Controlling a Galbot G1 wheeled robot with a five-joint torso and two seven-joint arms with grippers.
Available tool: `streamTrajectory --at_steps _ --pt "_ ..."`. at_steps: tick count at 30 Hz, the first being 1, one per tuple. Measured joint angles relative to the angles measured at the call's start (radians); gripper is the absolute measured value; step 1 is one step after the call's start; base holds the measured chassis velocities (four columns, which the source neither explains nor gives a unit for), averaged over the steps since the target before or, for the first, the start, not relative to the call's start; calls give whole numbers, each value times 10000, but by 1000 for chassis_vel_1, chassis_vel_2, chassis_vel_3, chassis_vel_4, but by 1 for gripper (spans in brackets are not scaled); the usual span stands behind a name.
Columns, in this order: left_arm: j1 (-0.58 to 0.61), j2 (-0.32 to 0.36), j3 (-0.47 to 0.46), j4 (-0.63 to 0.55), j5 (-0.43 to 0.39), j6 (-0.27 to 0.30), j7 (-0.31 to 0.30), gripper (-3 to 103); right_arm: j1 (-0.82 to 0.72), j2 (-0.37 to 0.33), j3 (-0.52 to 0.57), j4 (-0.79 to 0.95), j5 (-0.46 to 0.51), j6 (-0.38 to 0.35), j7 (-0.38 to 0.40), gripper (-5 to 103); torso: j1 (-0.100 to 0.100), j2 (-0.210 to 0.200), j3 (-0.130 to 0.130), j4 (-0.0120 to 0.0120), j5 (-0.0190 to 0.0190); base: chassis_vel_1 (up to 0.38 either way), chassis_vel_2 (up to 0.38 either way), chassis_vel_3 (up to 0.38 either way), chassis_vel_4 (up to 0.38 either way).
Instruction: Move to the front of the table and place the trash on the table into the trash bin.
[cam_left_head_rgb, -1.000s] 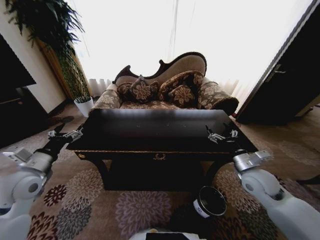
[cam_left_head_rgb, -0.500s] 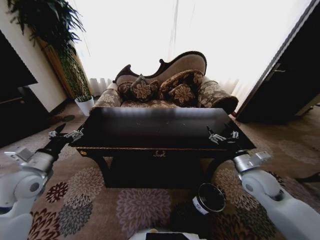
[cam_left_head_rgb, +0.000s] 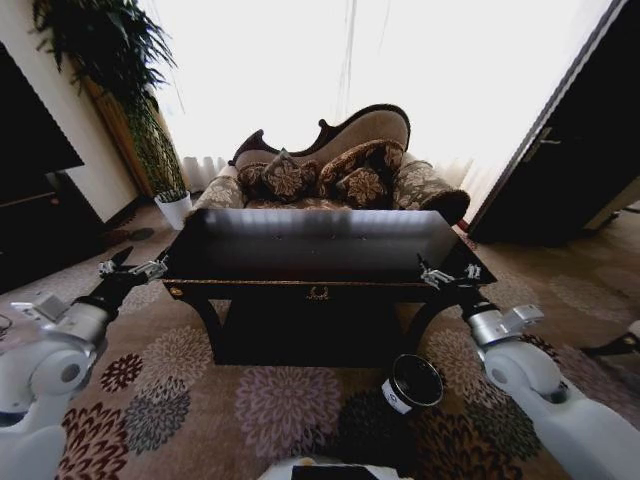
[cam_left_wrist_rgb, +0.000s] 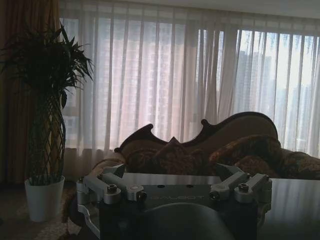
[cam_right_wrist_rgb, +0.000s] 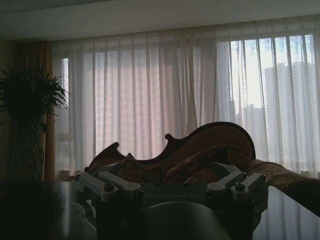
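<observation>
The dark glossy table (cam_left_head_rgb: 320, 250) stands straight ahead, its gold ornament (cam_left_head_rgb: 318, 293) at the front centre. The trash is likely the few tiny specks I make out on the mirror-like top. The trash bin (cam_left_head_rgb: 412, 382), a small dark cylinder with a white label, sits on the carpet near the table's right front leg. My left gripper (cam_left_head_rgb: 133, 268) hangs open off the table's left front corner, and my right gripper (cam_left_head_rgb: 447, 275) is open at the right front corner. Both wrist views look over open left fingers (cam_left_wrist_rgb: 107, 187) and right fingers (cam_right_wrist_rgb: 235, 186) across the table (cam_left_wrist_rgb: 295, 200) toward the window.
A carved sofa (cam_left_head_rgb: 330, 170) with cushions stands behind the table under a bright curtained window. A white plant pot (cam_left_head_rgb: 175, 208) with a tall plant is at the back left, a dark cabinet (cam_left_head_rgb: 30, 200) farther left, a dark door (cam_left_head_rgb: 570, 150) at the right. Floral carpet (cam_left_head_rgb: 270, 410) lies open in front.
The whole head view has shifted: table, sofa and bin sit higher and slightly smaller, so the camera has moved. Both arms keep the same pose with fingers open.
</observation>
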Motion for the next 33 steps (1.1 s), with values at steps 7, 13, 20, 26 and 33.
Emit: streamTrajectory --at_steps 7,13,20,26,33 --pt "-23 18 29 18 -1 15 1 100 -34 77 59 -23 -5 0 3 100 2 -1 1 1 0 72 -79 -73 90" --pt "-32 21 45 30 -2 21 3 100 -99 140 108 -47 -28 25 3 100 3 -1 1 1 0 159 -136 -160 165" --pt "-39 55 41 34 -6 25 7 100 -130 166 130 -72 -36 41 3 100 1 -1 0 1 2 243 -225 -261 240" --pt "-25 57 22 30 -10 28 10 100 -154 196 135 -85 -46 44 2 100 -12 3 -5 0 1 273 -300 -290 283" --pt "-24 66 26 30 -13 32 10 100 -172 204 141 -90 -47 44 1 100 5 -3 2 0 -2 276 -281 -277 270"
